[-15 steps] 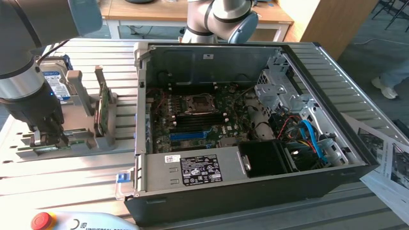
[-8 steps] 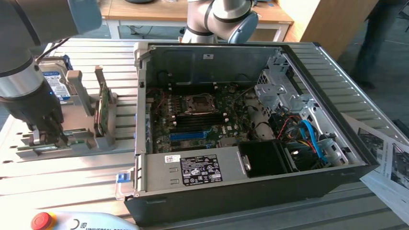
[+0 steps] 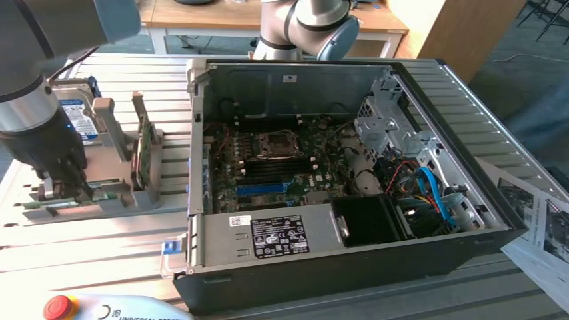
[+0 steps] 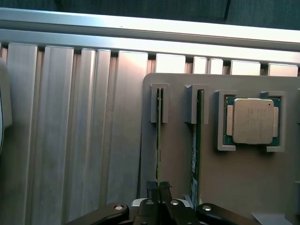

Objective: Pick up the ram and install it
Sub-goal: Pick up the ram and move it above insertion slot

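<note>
Standing at the exterior view's left, the arm reaches down so that its gripper [image 3: 64, 190] meets the near end of a grey holder [image 3: 124, 198] on the slatted metal table [image 3: 89, 257], just left of the open computer case [image 3: 356, 270]. The holder seems made to keep each part on edge and apart from its neighbours, so a narrow tool can reach one piece alone: a green expansion card [image 3: 142, 155] stands upright in one slot and a hard drive [image 3: 78, 120] with a blue label leans at the far side. To the right, the case lies with its side off and the motherboard [image 3: 266, 160] faces up, which I judge is how the sockets are left open to an approach from above. In the wrist view, the two dark fingertips [image 4: 152, 186] are drawn together and pinch the thin edge of the ram [image 4: 158, 136], which sits on edge in its slot, its far end held by a small grey bracket. The grip looks to fall on the long upper edge, probably because that is the one part the slot leaves free. Just beside it a second stick [image 4: 196, 140] rests in the neighbouring slot, clear of the fingers, and beyond that a processor [image 4: 253, 121] lies flat in its own corner-framed pocket. The ram has not yet been lifted out, and no stick shows on the motherboard
</note>
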`<state>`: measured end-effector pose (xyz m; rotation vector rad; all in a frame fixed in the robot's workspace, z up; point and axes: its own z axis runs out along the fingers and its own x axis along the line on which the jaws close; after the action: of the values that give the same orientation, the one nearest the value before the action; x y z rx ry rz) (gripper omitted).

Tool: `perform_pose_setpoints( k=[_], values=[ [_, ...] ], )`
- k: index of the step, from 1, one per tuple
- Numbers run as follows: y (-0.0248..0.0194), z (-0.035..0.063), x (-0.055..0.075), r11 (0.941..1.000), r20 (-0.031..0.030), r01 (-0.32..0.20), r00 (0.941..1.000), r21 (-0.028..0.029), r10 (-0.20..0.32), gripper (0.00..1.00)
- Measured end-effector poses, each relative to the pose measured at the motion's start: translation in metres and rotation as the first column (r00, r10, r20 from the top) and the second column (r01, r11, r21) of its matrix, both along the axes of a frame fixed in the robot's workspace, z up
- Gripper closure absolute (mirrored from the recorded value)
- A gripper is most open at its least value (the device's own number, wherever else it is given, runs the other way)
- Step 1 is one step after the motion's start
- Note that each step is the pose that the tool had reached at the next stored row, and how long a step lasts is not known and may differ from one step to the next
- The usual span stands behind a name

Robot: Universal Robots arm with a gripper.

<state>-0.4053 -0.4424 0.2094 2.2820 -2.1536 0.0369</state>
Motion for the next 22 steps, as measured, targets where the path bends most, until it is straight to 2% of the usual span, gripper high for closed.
perform_pose_setpoints(
  k=[22],
  values=[
    [0.0,0.0217,0.0,1.0,0.0,0.001,1.0,0.0,-0.001,0.88]
  ],
)
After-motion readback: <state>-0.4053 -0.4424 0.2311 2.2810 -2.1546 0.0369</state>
